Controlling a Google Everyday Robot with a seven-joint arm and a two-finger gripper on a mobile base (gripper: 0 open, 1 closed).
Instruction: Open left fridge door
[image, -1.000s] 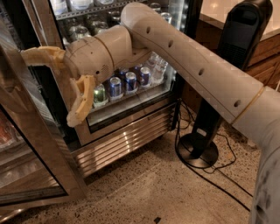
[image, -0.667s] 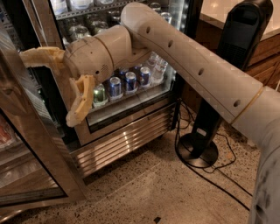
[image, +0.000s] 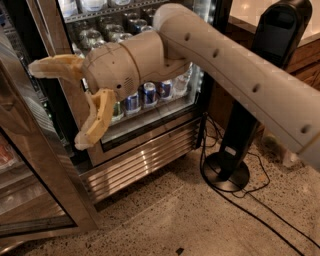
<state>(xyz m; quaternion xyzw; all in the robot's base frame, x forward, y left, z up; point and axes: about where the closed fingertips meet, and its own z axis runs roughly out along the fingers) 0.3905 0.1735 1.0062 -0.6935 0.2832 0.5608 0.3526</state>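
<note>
A tan-yellow gripper (image: 56, 107), spread wide just right of the door (image: 55, 175), is being carried on a cream arm (image: 240, 80). The door's frame is being seen in brushed bronze-brown. Blue-and-silver cans (image: 149, 93) are being lit white. A black stand (image: 235, 145) is being borne by a speckled grey-beige floor (image: 170, 220).

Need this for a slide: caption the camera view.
Open gripper hovers beside the swung-out left door, in front of the can-stocked right door.
</note>
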